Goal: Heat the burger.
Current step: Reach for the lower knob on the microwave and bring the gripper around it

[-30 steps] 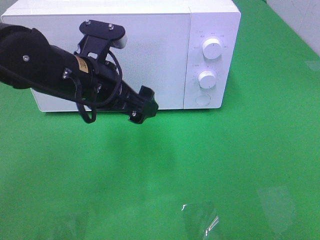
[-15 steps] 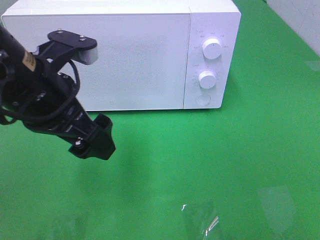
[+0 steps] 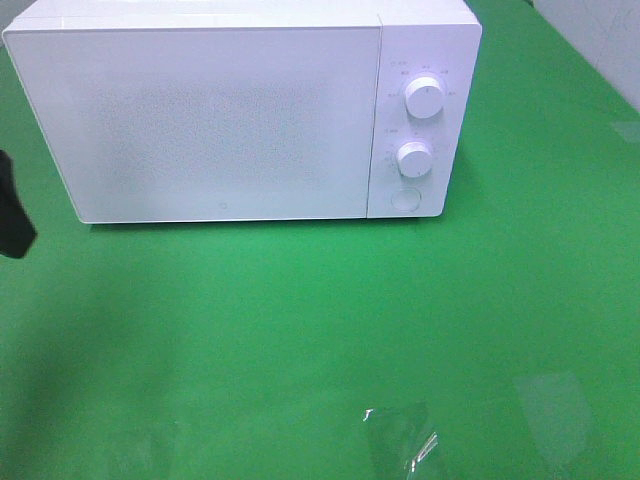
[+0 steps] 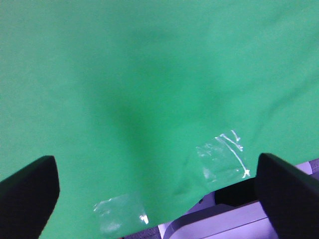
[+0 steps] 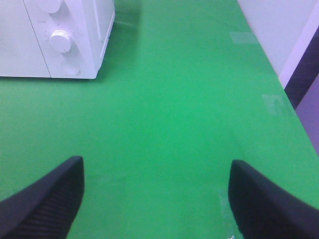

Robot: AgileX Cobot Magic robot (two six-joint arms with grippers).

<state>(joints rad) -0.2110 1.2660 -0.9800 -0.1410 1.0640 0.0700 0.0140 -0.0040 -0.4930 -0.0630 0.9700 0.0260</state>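
The left claw [image 4: 159, 196] hung released and empty, its two dark fingers set far apart at the lower corners of its wrist view, with only green cloth [image 4: 124, 74] and some clear tape patches [image 4: 222, 159] between them. The right claw [image 5: 157, 196] was likewise spread wide and held nothing, its fingers at the lower corners of its own view.

The burger showed in none of the three views. In the high view the white microwave [image 3: 230, 110] filled the upper part of the frame, its long side running left to right. Its door [image 3: 210, 125] was shut and opaque, so whether the burger sat inside could not be told.

That left the key relation unsettled: which way the burger lay from either claw could not be read. What could be read was the control panel. The right wrist view held the lower knob [image 5: 60, 41] and the round button [image 5: 71, 67] in its upper left, ahead of that claw. Of the left arm [image 3: 12, 215], only a dark sliver showed at the far left edge of the high view. If the dials came next, the right claw looked the better placed.
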